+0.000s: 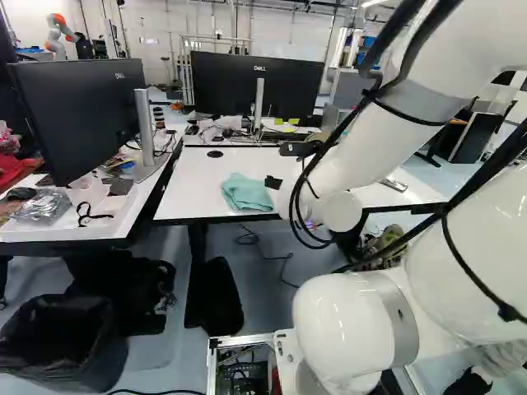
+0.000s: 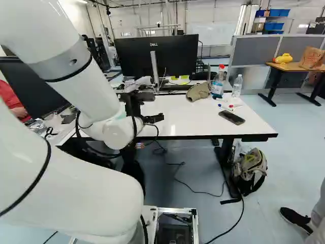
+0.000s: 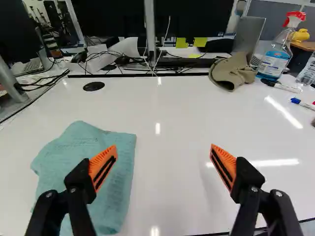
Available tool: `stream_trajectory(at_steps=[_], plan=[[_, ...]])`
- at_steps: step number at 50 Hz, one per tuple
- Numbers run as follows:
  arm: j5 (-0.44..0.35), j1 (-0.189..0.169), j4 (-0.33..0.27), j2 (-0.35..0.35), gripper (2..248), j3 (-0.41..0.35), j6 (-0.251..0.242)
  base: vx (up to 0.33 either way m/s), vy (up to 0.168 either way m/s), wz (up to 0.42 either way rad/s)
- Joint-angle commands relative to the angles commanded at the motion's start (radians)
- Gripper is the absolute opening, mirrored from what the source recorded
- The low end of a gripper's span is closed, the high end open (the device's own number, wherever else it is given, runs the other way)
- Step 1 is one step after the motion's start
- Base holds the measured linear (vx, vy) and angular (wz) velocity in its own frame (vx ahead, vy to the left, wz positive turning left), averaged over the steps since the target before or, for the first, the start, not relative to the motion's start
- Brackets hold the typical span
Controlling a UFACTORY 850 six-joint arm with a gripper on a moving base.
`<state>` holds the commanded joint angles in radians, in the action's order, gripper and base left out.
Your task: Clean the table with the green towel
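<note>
Presently the table (image 3: 197, 113) carries a broad bare white top, with clutter along its far edge. The monitor (image 2: 156, 53) stands at 12 o'clock from the gripper, with cables (image 3: 142, 61) at its foot. A khaki cloth (image 3: 231, 73) lies at about 1 o'clock, and a spray bottle (image 3: 278, 49) stands beyond it toward 2 o'clock. A phone (image 2: 231, 117) lies near the table's right edge in the right base view.

The towel (image 3: 78, 167) lies bunched and loosely folded on the near left part of the table, close to the front edge. In the wrist view it sits at roughly 10 o'clock from the gripper's centre, partly under the left finger.

The gripper (image 3: 162, 164) hovers above the table with its fingers spread wide and nothing between them. Only the left pad (image 3: 102, 164) is over the towel; the right pad (image 3: 222, 164) is over bare table.

Risks, as judged from this moment:
- Offset: the gripper's centre is to the side of the towel. A straight descent would likely catch one edge or miss, and closing there would drag rather than hold it.
- Edge: the towel is close to the front edge, so a nudge toward the base could push it off.
- Contact: the pads may strike the hard top if lowered too far.
- Sweep: a wide wipe toward 1 or 2 o'clock could knock the bottle over or push the phone and pens (image 3: 290, 93).

Whether wiping is ahead or finished cannot be told from the towel's position.
</note>
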<state>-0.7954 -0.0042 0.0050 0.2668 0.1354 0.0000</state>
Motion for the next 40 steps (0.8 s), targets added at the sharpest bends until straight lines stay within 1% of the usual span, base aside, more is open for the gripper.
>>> stream_trajectory(at_steps=[20, 40], plan=[[-0.061, 0.003, -0.004, 0.01, 247, -0.038, 0.0, 0.0, 0.0, 0.0], [-0.077, 0.004, -0.005, 0.012, 247, -0.048, 0.0, 0.0, 0.0, 0.0]])
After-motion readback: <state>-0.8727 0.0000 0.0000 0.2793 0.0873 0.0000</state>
